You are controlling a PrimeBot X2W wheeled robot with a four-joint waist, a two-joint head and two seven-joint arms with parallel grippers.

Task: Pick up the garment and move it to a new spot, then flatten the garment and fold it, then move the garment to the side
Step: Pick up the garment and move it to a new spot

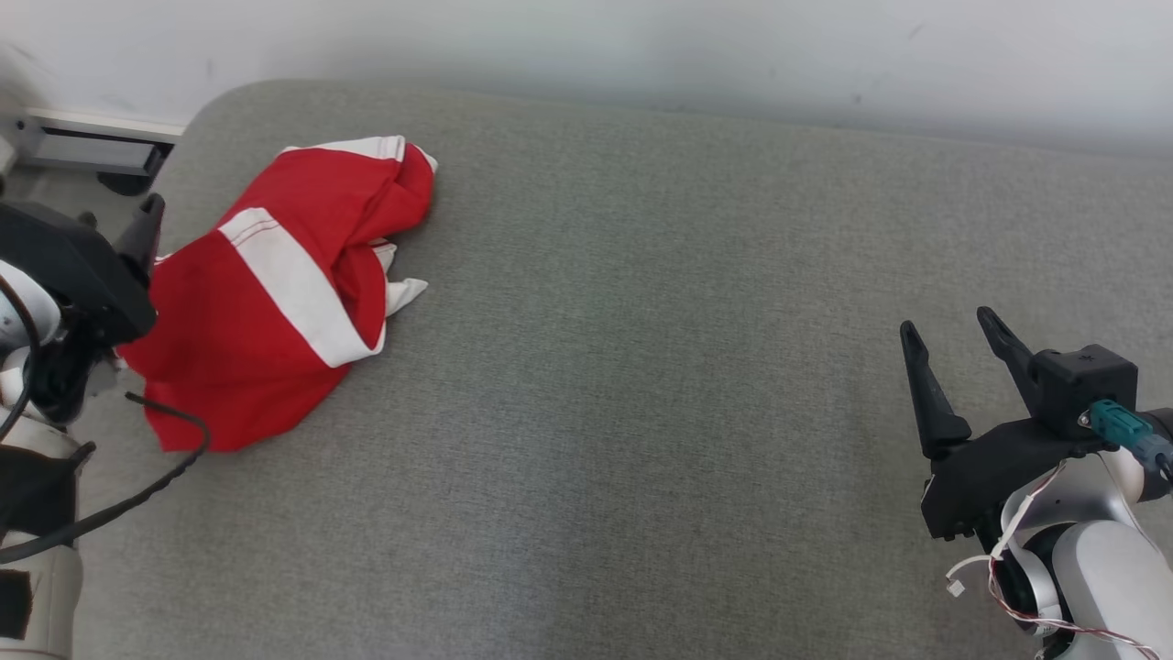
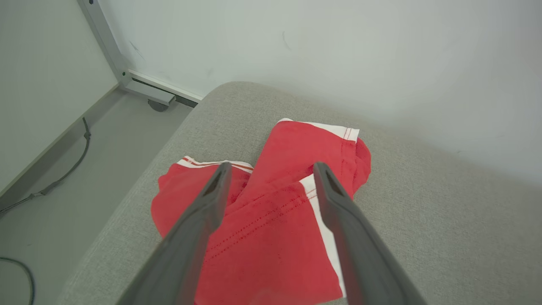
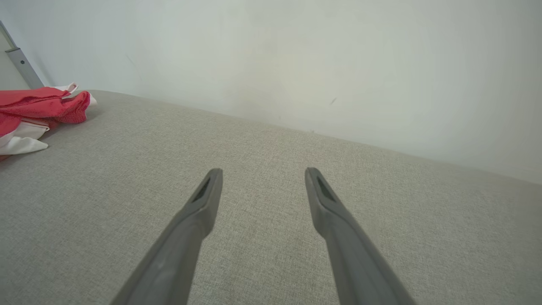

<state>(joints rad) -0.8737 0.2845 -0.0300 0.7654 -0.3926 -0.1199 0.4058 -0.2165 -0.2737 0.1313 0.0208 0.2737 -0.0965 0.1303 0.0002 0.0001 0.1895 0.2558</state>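
Note:
The garment [image 1: 266,302] is a crumpled red piece with white bands, lying near the left end of a grey padded surface [image 1: 660,367]. In the left wrist view my left gripper [image 2: 272,167] hangs open just above the garment [image 2: 275,212], with red cloth showing between its two fingers and nothing gripped. In the head view one of its fingers [image 1: 147,227] pokes up at the garment's left edge. My right gripper [image 1: 947,323] stands open over bare fabric at the lower right, far from the garment. From the right gripper [image 3: 263,171], the garment [image 3: 38,106] lies at the far left.
A pale wall [image 1: 641,55] runs along the back of the padded surface. The surface's rounded left edge [image 2: 139,186] drops to a floor with a metal frame foot [image 2: 148,91] and a dark cable [image 2: 63,169]. A black cable [image 1: 165,477] from my left arm lies across the garment's lower corner.

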